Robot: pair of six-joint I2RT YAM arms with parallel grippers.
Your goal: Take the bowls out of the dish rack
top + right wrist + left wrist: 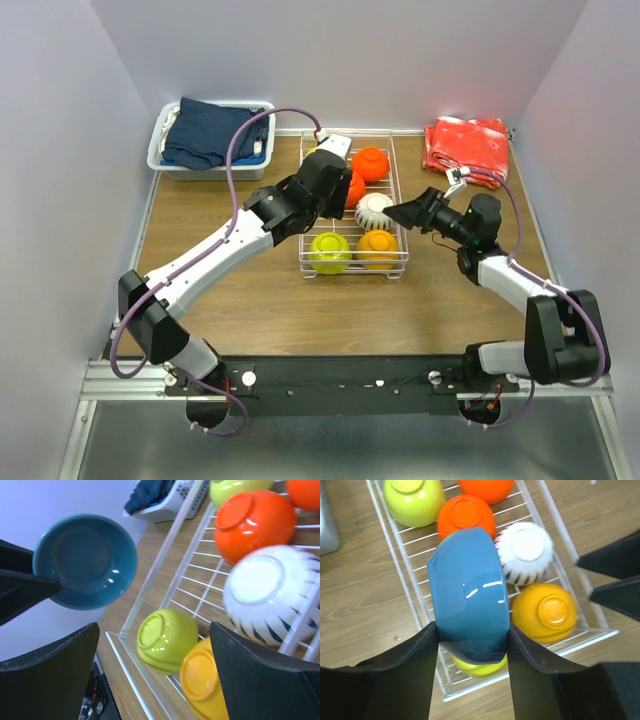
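Arm L [230,245] bent over dish rack [352,268], L gripper [472,640] clamping blue bowl [467,595]; R gripper [400,213] alongside, jaws apart.

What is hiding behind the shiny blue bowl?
A glossy yellow-green round bowl peeks out behind the glossy blue round bowl, upside down in the white wire dish rack. From the left wrist the blue bowl covers most of it; the right wrist shows it whole.
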